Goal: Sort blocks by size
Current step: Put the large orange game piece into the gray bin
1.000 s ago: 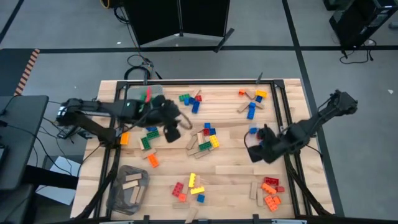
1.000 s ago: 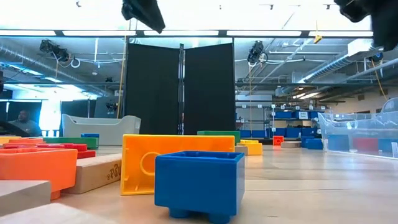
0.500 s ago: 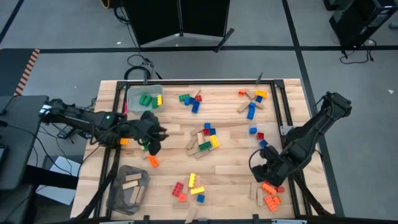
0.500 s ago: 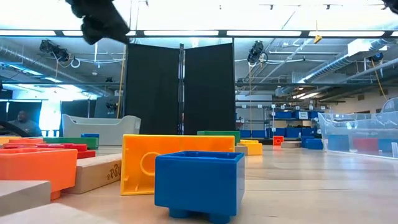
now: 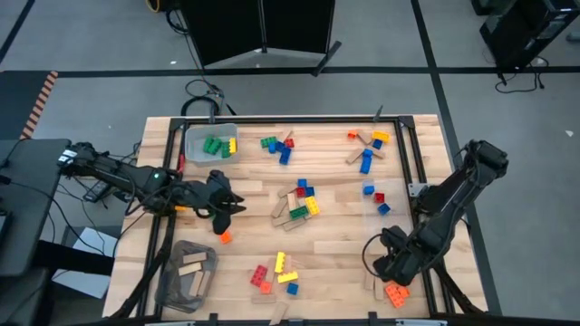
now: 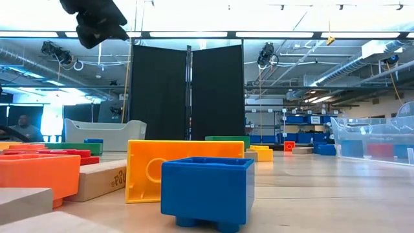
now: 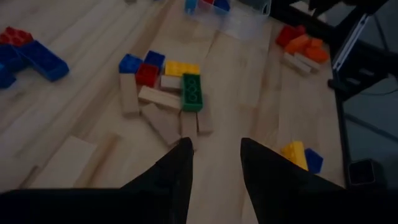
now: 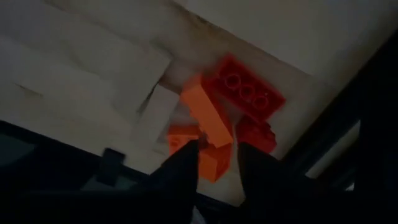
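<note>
Looking down from the high view, I see my right tool (image 5: 388, 264) low over the table (image 5: 335, 226) toward 5 o'clock, hovering above the heap of red and orange blocks (image 5: 395, 292). My right wrist view gives what the overhead hides: a red studded block (image 8: 250, 92) and an orange block (image 8: 208, 117) lie just ahead of my fingers (image 8: 181, 163), which stand slightly apart with nothing between them. A second ago that tool sat higher up, near 3 o'clock; it has travelled down to this heap, and its fingers have begun to part.

My left tool (image 5: 220, 201) hangs toward 9 o'clock, with a small orange block (image 5: 225, 237) on the table just below it. In the left wrist view its fingers (image 7: 176, 173) are apart and empty, and the central cluster of tan wooden pieces (image 7: 163, 98) with a green block (image 7: 191, 92) lies ahead of them. That tool has come away from the clear bin (image 5: 210, 141) at 11 o'clock.

Only the low view shows the blocks from the side: a blue block (image 6: 207, 188) in front of a yellow block (image 6: 149, 167), with my left tool dark overhead.
</note>
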Robot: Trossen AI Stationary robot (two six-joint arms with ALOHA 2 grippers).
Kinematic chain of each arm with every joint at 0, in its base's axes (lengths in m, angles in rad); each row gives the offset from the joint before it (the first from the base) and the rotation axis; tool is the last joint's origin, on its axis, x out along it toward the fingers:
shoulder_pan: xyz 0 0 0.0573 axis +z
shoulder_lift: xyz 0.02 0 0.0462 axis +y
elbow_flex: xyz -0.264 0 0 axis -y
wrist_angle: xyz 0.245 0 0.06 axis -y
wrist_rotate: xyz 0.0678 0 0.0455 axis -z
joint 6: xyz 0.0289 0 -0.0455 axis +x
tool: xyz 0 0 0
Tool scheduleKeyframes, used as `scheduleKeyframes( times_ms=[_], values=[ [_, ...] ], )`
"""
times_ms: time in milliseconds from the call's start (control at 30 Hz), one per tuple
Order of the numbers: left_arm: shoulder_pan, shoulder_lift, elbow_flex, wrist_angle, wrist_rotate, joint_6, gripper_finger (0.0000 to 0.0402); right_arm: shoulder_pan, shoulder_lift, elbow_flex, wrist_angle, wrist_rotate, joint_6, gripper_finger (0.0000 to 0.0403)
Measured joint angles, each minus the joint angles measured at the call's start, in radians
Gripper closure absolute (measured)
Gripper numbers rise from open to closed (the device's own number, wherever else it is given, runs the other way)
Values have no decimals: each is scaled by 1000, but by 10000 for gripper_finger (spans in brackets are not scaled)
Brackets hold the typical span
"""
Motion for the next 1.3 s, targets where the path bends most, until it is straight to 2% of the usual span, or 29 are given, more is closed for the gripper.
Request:
scheduleKeyframes(
  times_ms=[267, 467, 667, 933, 1300],
  values=[
    [0, 0, 0, 28, -1, 22, 259, 12, 103, 0, 101, 1, -155, 185],
    [0, 0, 0, 28, -1, 25, 259, 11, 201, 0, 146, -70, -225, 160],
    [0, 0, 0, 29, -1, 25, 259, 12, 281, 0, 147, -144, -227, 162],
    [0, 0, 0, 30, -1, 21, 259, 12, 334, 0, 197, -146, -227, 179],
    [0, 1, 0, 34, -1, 18, 259, 12, 384, -1, 235, -119, -220, 234]
  ],
)
